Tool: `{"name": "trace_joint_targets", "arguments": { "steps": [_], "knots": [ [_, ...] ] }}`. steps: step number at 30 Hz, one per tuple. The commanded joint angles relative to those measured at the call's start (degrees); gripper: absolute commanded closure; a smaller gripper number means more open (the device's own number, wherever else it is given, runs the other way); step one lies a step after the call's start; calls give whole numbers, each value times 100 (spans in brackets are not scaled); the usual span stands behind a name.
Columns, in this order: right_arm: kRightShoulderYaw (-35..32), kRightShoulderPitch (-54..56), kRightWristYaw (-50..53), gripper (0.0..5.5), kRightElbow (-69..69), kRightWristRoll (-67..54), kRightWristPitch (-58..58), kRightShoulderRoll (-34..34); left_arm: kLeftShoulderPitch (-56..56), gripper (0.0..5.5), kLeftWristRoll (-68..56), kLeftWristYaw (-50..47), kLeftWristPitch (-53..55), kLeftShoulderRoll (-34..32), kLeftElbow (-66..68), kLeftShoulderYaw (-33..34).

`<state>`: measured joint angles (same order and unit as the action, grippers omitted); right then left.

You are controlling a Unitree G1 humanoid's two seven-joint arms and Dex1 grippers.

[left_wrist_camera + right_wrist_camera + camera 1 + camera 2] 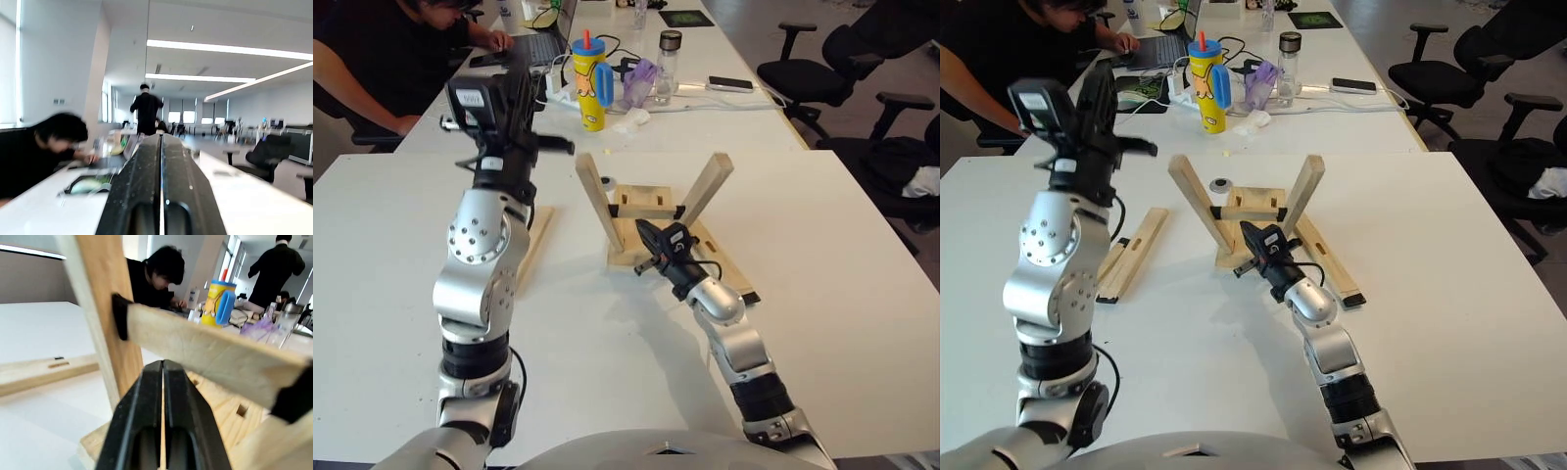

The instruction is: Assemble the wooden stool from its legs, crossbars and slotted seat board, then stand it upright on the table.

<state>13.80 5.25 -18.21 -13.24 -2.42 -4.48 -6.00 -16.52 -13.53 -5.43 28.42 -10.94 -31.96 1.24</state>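
Mid-table, right gripper (pixel 163 374) is clenched with nothing in it, tips just short of the crossbar (pixel 1250 210). Crossbar joins two stool legs (pixel 1192 199) that stand tilted outward on the slotted seat board (pixel 1256 199), which lies flat on the white table (pixel 1430 294). Left of it, two loose wooden pieces (pixel 1132 252) lie side by side. Above them, left gripper (pixel 161 152) is raised in the air, pinched closed, empty. Far edge: yellow cup (pixel 1205 86), clear bottle (pixel 1288 67).
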Motion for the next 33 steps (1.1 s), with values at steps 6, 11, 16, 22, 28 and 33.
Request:
{"name": "trace_joint_targets", "arguments": {
  "steps": [6,11,16,22,28,33],
  "knots": [
    [-528,-1668,-426,550,-1158,-1014,-1783,-804,961,546,-9,285,601,210,-162,-367],
    [-1610,-1065,1044,550,-1283,-509,-1320,-370,346,546,127,250,438,311,223,-148],
    [-1756,-216,1947,550,-1532,-121,-1563,-18,250,546,376,-1,278,388,128,99],
    [-1829,108,2312,550,-1794,27,-1833,177,271,546,452,78,283,441,154,100],
    [409,1277,71,550,-558,-536,-3163,-93,-515,546,1266,1056,778,-48,818,-1756],
    [-416,860,-168,550,154,-412,-3412,-936,-99,546,1742,960,793,-678,1263,-919]
  ]
}}
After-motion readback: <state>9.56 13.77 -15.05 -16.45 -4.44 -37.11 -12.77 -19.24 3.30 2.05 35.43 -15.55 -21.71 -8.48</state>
